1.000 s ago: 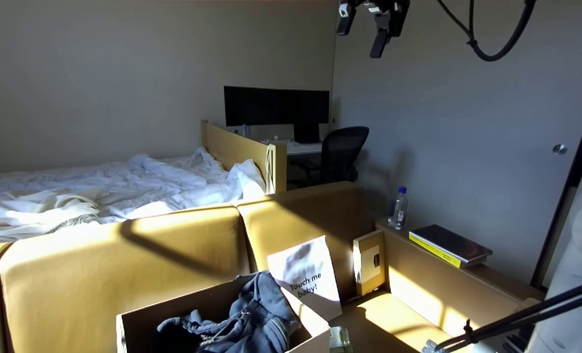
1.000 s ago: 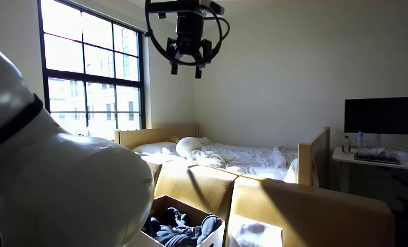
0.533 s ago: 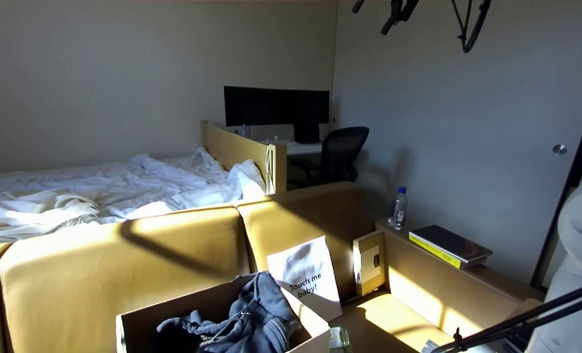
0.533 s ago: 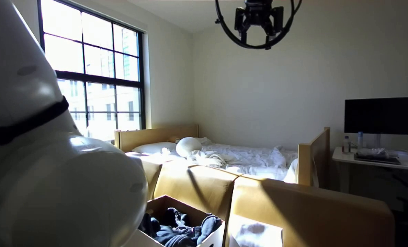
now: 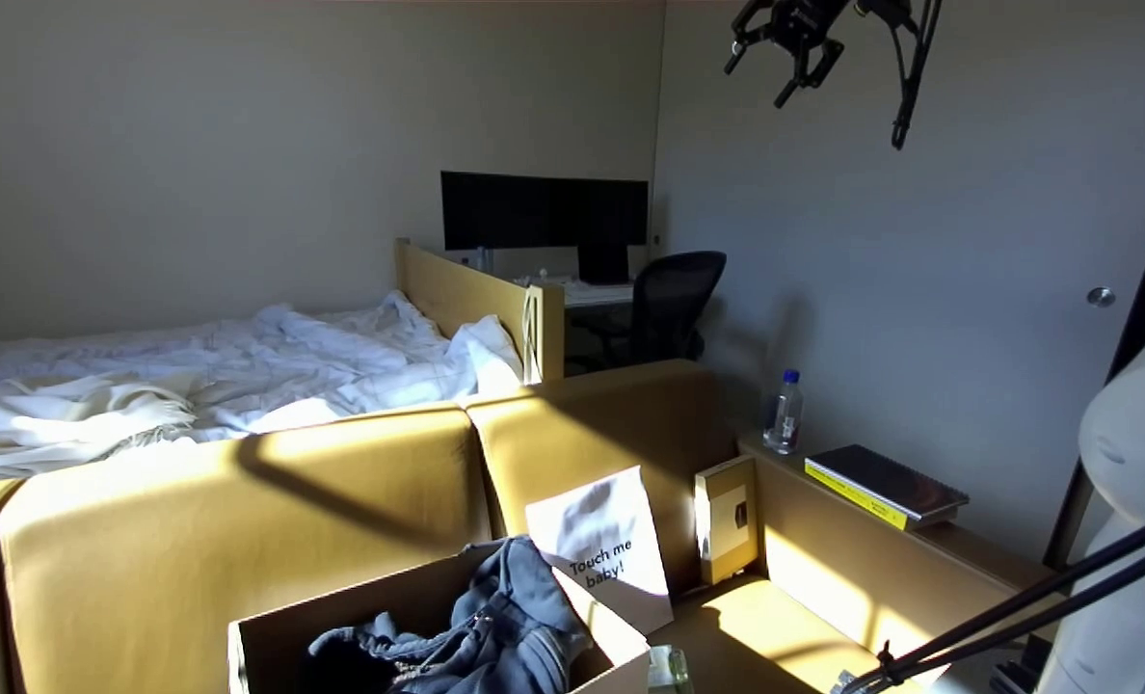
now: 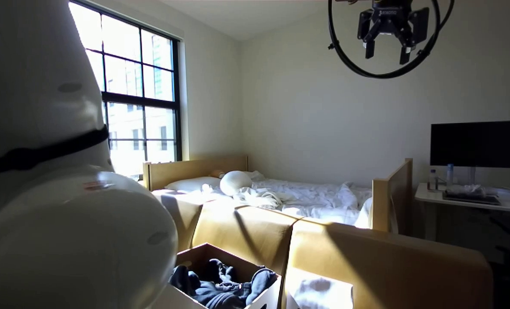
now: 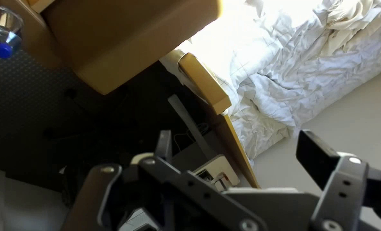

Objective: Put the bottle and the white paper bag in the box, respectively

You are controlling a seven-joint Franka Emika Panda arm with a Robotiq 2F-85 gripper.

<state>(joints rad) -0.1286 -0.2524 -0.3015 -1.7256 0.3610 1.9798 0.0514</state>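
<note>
The bottle (image 5: 785, 414), clear with a blue cap, stands upright on the sofa's armrest ledge. In the wrist view the bottle (image 7: 4, 35) shows at the upper left corner, away from the fingers. The white paper bag (image 5: 597, 525) with black lettering leans against the sofa back, its lower part behind the box; its upper part, the paper bag (image 6: 321, 294), also shows in an exterior view. The cardboard box (image 5: 611, 617) sits on the seat with dark blue clothing inside. High above all this, my gripper (image 5: 758, 83), (image 6: 387, 59), (image 7: 235, 141) is open, nothing between its fingers.
A small upright carton (image 5: 727, 520) stands in the sofa corner beside the bag. A black notebook on a yellow book (image 5: 886, 482) lies along the ledge near the bottle. A clear greenish object (image 5: 667, 667) rests beside the box. Behind the sofa is a bed (image 6: 323, 195).
My gripper has swung to the right in both exterior views, rising partly out of frame and then coming lower again. It stays open. The bottle, bag and box have not moved.
</note>
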